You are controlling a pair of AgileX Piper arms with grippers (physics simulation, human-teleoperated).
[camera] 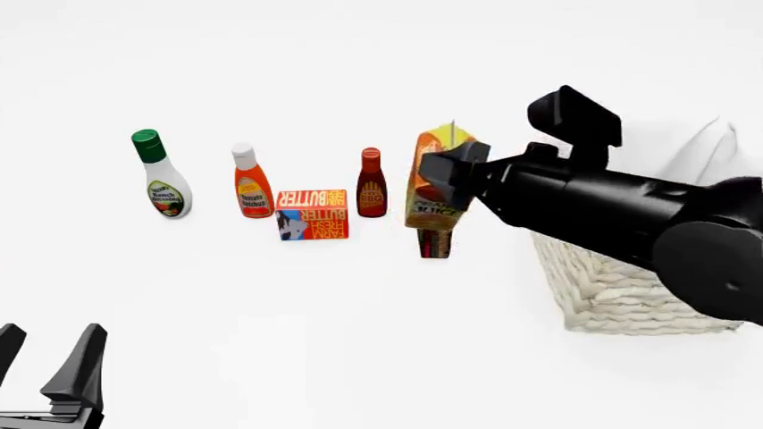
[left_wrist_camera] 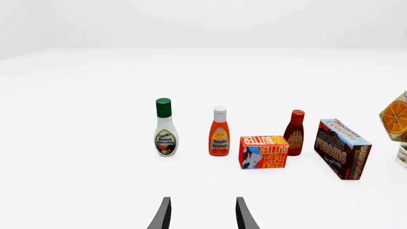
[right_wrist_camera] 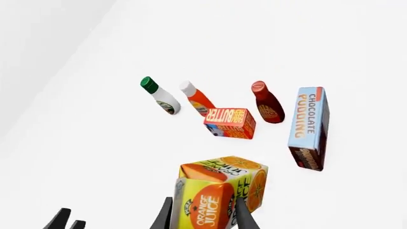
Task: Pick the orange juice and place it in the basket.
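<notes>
Small orange-and-yellow gable-top orange juice carton [camera: 433, 183] clamped between fingers of right gripper [right_wrist_camera: 203, 214], lifted clear of white table [camera: 357, 313], just left of large cream woven wicker basket [camera: 632, 295] with white cloth lining. Basket's contents hidden behind black arm. Left gripper [left_wrist_camera: 202, 213] spread apart, holding nothing, low near table.

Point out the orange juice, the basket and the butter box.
orange juice [right_wrist_camera: 213, 207]: right wrist view, front panel with lettering.
basket [camera: 620, 295]: front view, woven front wall.
butter box [camera: 313, 214]: front view, printed front face.
</notes>
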